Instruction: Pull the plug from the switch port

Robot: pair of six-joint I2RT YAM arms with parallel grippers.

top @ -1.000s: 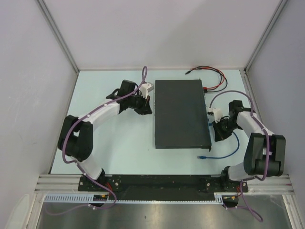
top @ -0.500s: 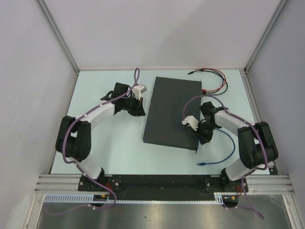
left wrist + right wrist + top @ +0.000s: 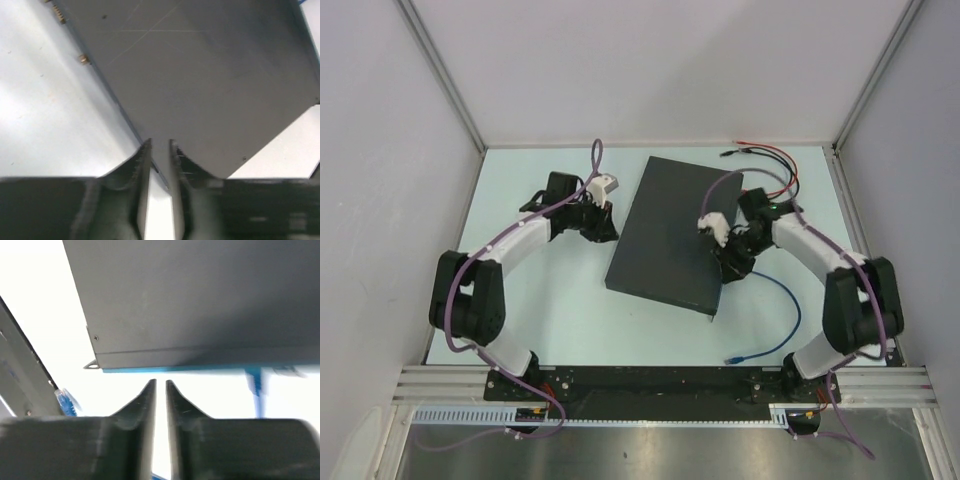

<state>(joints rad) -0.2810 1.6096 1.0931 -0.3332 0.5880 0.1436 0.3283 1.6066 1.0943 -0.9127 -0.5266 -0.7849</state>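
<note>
The switch (image 3: 670, 235) is noted newly dragged askew on the desk (image 3: 550, 320), the blue cable (image 3: 796, 310) judged still plugged at its right edge, with left pincer (image 3: 160, 155) and right pincer (image 3: 160, 390) slightly open, empty, at its edges.

A robotics lab test cell: bare white walls (image 3: 660, 70), aluminium frame posts (image 3: 440, 75), robot arms (image 3: 515, 243) mounted on a metal rail (image 3: 440, 382).

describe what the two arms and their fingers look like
The left arm and right arm have white tubular links between bulky black joints. A purple cable loops loosely along each. A small white camera block sits at each wrist. The fingers are dark, flat and taper to narrow tips.
</note>
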